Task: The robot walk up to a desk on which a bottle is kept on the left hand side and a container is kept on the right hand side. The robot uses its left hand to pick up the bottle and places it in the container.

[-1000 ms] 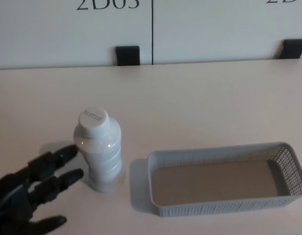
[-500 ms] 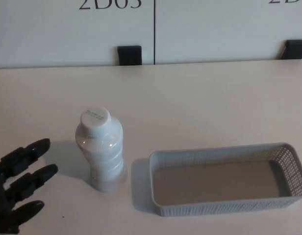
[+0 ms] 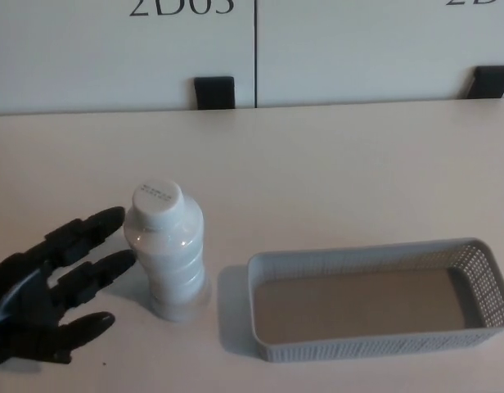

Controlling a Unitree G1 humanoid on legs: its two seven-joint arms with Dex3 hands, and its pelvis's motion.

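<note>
Pale surface (image 3: 334, 164) backed by a white panel wall (image 3: 358, 41) (partial "2D03" lettering at top, two black brackets along the far edge). Bottle (image 3: 166, 250) — white, capped — stands upright at near left, on the surface and outside the container (image 3: 375, 348). Container is a grey mesh tray at near right, just beside the bottle, nothing in it. Left hand (image 3: 51, 286) at near left, fingers (image 3: 92, 228) apart, tips right at the bottle's side — contact can't be confirmed, nothing held.
</note>
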